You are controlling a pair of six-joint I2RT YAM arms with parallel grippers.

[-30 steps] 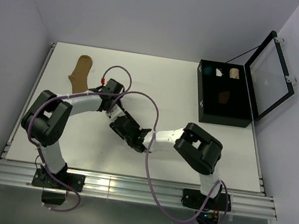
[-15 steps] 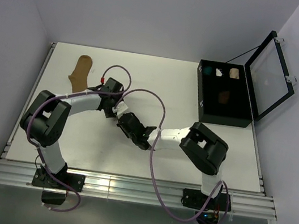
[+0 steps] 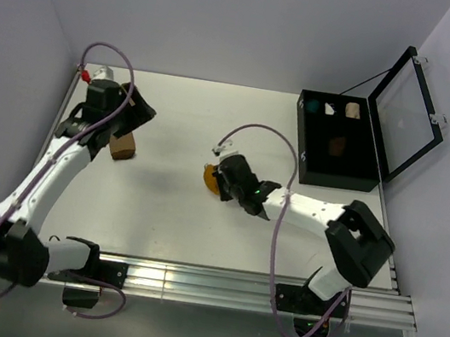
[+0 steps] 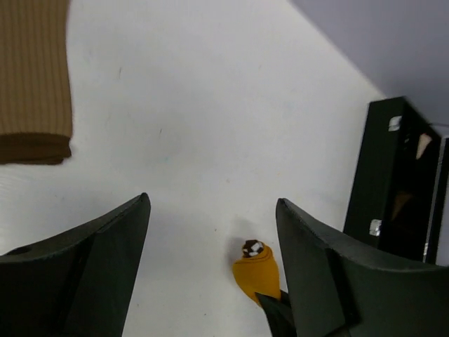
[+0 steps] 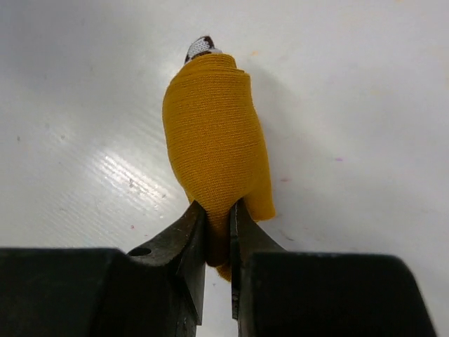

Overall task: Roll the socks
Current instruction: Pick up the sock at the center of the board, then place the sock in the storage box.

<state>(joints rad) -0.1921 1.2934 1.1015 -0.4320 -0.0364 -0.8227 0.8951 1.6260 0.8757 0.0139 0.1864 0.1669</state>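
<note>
Pinching mustard sock [image 5: 214,133] in right fingers [image 5: 184,239] | left fingers [image 4: 105,246] spread wide, empty

Extends left arm [image 3: 41,181] far forward along the left side, left gripper [image 4: 212,205] pointing forward and to the right with jaws spread wide. Reaches right arm [image 3: 313,211] low toward centre, elbow folded back, right gripper [image 5: 216,210] clamped tight on mustard-orange sock [image 5: 214,140].
</note>
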